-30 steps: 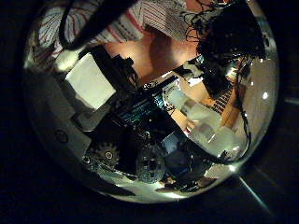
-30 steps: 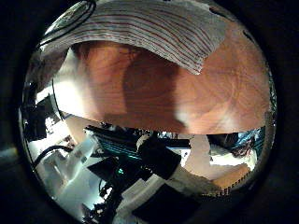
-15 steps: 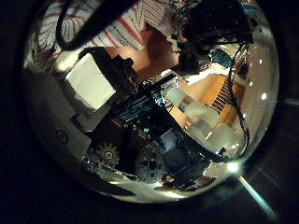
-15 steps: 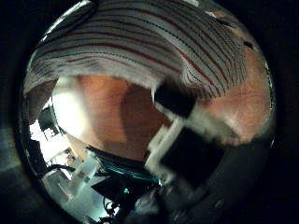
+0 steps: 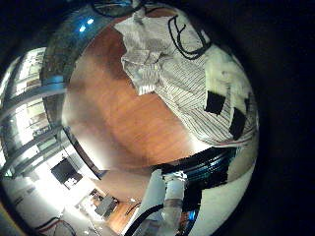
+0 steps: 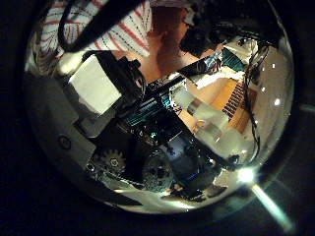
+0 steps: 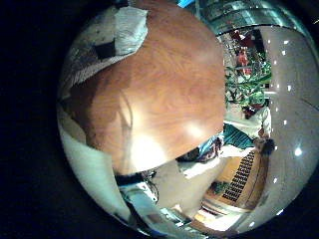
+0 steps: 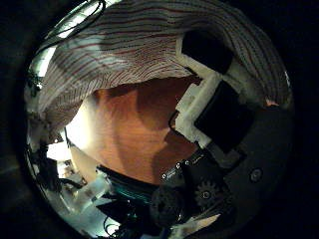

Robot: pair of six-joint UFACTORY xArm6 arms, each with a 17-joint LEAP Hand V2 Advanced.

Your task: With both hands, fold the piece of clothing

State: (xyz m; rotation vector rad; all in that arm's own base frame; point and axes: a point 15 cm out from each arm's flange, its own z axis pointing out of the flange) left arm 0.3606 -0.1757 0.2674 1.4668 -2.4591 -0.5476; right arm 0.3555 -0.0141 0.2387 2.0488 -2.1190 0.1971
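Striped white cloth with thin red lines, the garment (image 5: 182, 74), lies rumpled on the reddish-brown wooden counter (image 5: 118, 118). The right robot hand (image 8: 214, 95) has come closer since half a second ago, fingers (image 8: 204, 55) now resting on the fabric; whether they grip, I cannot tell. The left robot hand (image 6: 148, 128) blocks its own view; its grasp is unclear.

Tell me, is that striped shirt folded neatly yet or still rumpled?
Still rumpled. The striped shirt lies bunched and creased on the wooden table, edges uneven, one part crumpled into a heap. No tidy fold shows.
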